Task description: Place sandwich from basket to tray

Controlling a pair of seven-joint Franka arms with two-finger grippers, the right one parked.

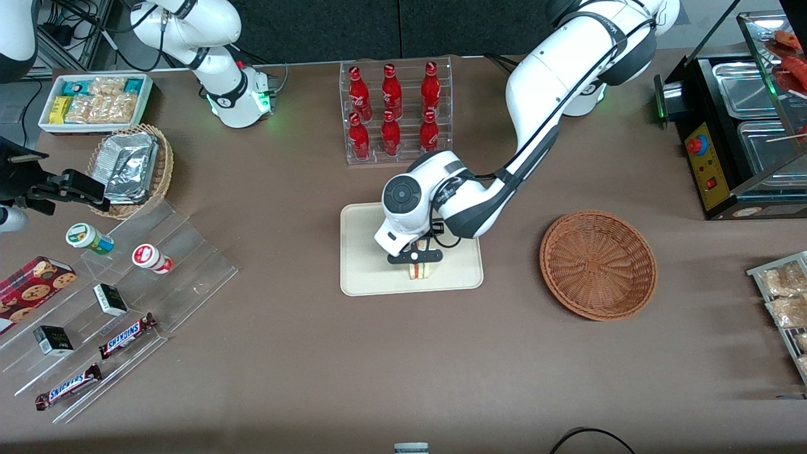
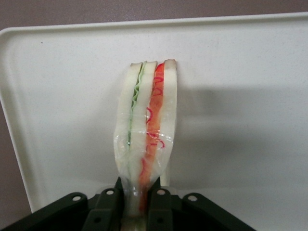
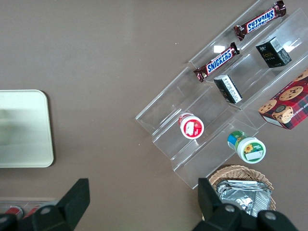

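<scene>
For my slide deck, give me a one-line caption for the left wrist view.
Gripper shut on the sandwich, holding it over the cream tray.

You see a brown table (image 1: 302, 353). In its middle lies the cream tray (image 1: 365, 277). Beside it, toward the working arm's end, sits the round brown basket (image 1: 597, 265). A rack of red bottles (image 1: 395, 110) stands farther from the camera than the tray. Toward the parked arm's end you find clear plastic steps (image 1: 189, 265) with snacks, a tan basket (image 1: 161, 170) of foil packets, and a white box (image 1: 94, 101) of snacks. The gripper (image 1: 419, 270) hangs over the tray
</scene>
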